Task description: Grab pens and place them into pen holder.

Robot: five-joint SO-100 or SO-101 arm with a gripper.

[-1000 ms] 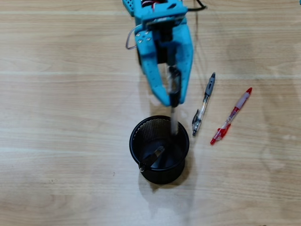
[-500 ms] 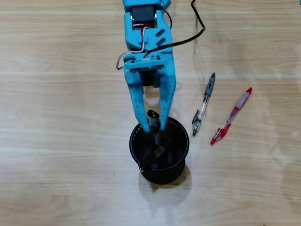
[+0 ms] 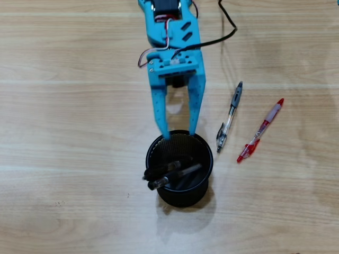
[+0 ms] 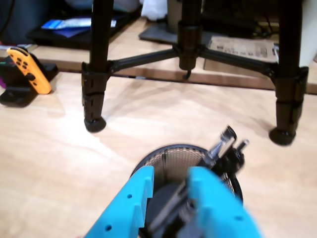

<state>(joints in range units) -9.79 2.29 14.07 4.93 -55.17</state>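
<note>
The black mesh pen holder (image 3: 204,177) stands at the centre of the wooden table. Two dark pens (image 3: 168,170) lie slanted inside it, with their ends poking over the left rim. In the wrist view their clips (image 4: 225,144) stick up past the holder's (image 4: 148,161) far right rim. My blue gripper (image 3: 178,133) hangs open with nothing between its fingers, tips just above the holder's top rim. The same open gripper (image 4: 171,181) shows over the cup in the wrist view. A clear pen with a grey sleeve (image 3: 229,117) and a red-and-clear pen (image 3: 260,130) lie on the table to the right.
A black cable (image 3: 225,32) trails from the arm at the top. In the wrist view, black tripod legs (image 4: 94,74) stand on the table beyond the holder. An orange controller (image 4: 27,69) sits at the far left.
The gripper carried a pen over the holder, then opened. The pen now lies inside beside the other one, and the gripper has drawn back slightly toward the top.
</note>
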